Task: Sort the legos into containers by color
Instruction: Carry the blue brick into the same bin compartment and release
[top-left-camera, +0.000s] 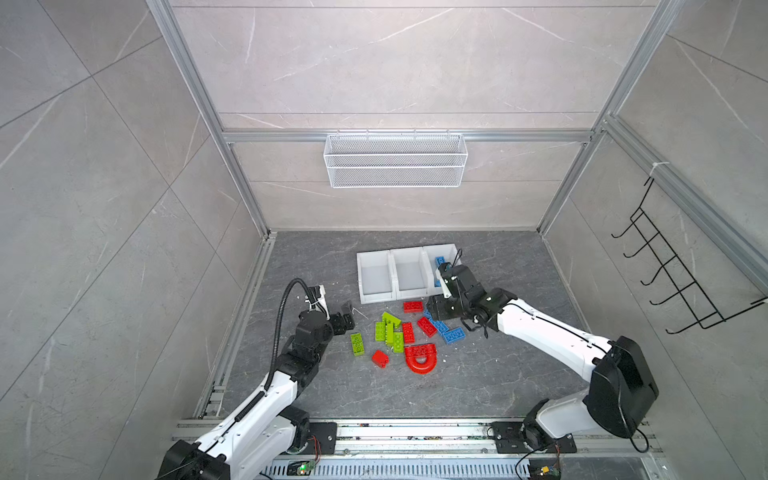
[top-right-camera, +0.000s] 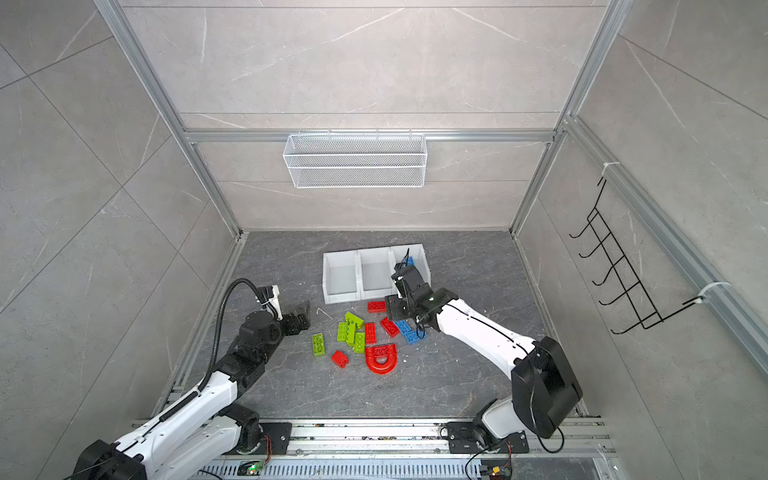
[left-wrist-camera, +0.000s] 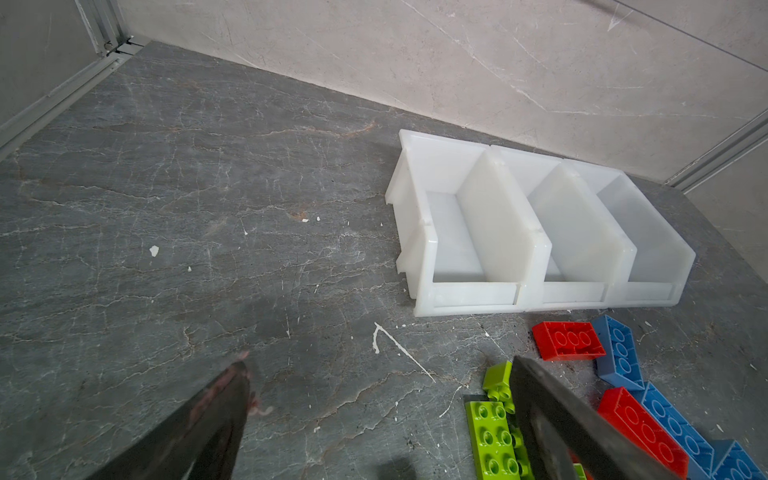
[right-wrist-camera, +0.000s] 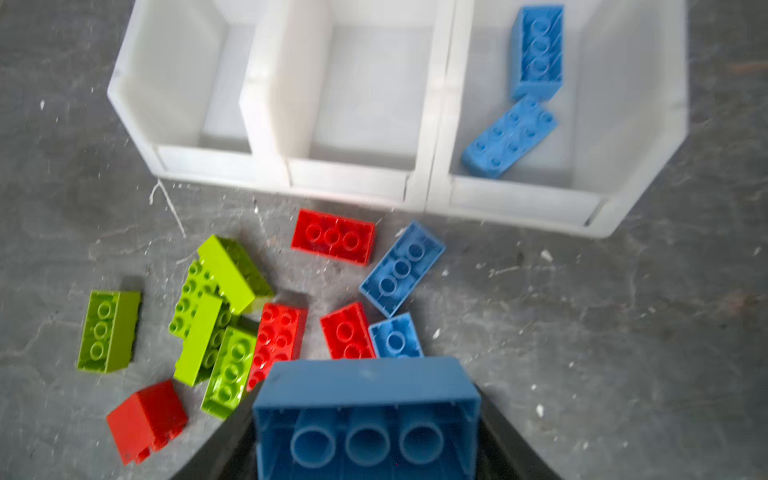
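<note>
**Bench** (top-left-camera: 490, 386): dark grey, stone-veined. Carries all items below.

**Containers** (top-left-camera: 393, 272): three white bins joined in a row at rear-centre of bench, low fronts toward the arms. The right-end bin in both top views holds two blue bricks (right-wrist-camera: 538, 50), touching at one end.

**R tool** (top-left-camera: 438, 309): clamped on a held blue brick (right-wrist-camera: 365, 411), one finger either side, hollow underside toward the wrist cam (that view is slightly blurred). Pos.: above bench, just in front of the right-end bin, over the pile's far edge.

**L tool** (top-left-camera: 345, 319): jaws wide apart, nothing between them. Pos.: above bare bench, left of the pile.

**Red arch** (top-left-camera: 420, 351): flat on bench at the pile's edge nearest the arm bases.

**Loose legos**, all on bench in front of containers:
- green cluster (top-left-camera: 389, 330): four bricks, touching, one lying on top of the others.
- lone green brick (top-left-camera: 356, 344): apart, left of cluster.
- red bricks (top-left-camera: 412, 306): three, betw. cluster and R tool.
- loose blue bricks (top-left-camera: 453, 334): partly under R arm.
- small red block (top-left-camera: 380, 358): betw. lone green brick and arch.
</note>
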